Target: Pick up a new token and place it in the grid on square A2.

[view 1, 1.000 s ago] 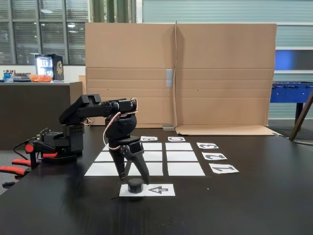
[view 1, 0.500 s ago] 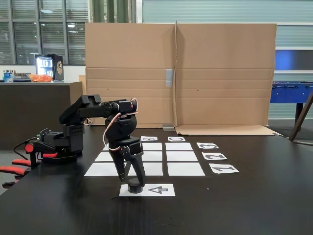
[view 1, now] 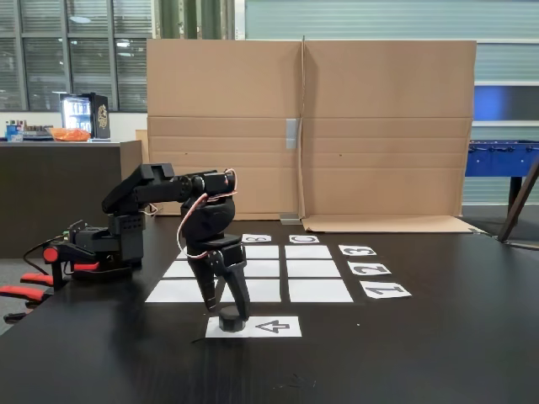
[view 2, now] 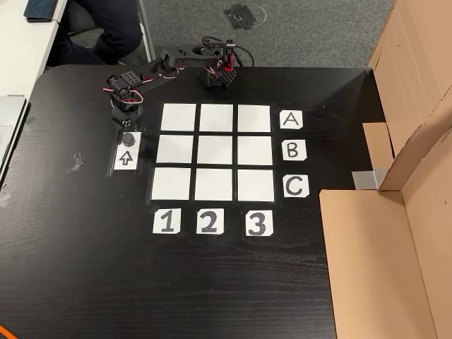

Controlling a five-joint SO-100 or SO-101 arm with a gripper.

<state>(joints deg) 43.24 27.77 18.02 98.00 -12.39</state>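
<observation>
The token [view 1: 228, 321] is a small dark round puck standing on the left end of a white sheet printed with an arrow [view 1: 274, 326]. My gripper [view 1: 229, 313] points down over it, fingers part open. From above, the token [view 2: 128, 139] shows just below the gripper [view 2: 127, 132]. The grid [view 2: 215, 152] of nine white squares lies right of it, and square A2 [view 2: 215, 117] is the middle one of the top row. In the fixed view, square A2 [view 1: 175, 270] is partly hidden behind the arm.
Letter labels [view 2: 291, 119] and number labels [view 2: 207, 222] border the grid. A tall cardboard wall [view 1: 312, 126] stands behind the table, with flat cardboard [view 2: 381, 254] on the table's right side. The arm's base [view 2: 215, 74] sits at the table's far edge.
The fingers have drawn closer together over the token, and the gripper has stayed at about the same height. The token stays on the arrow sheet.
</observation>
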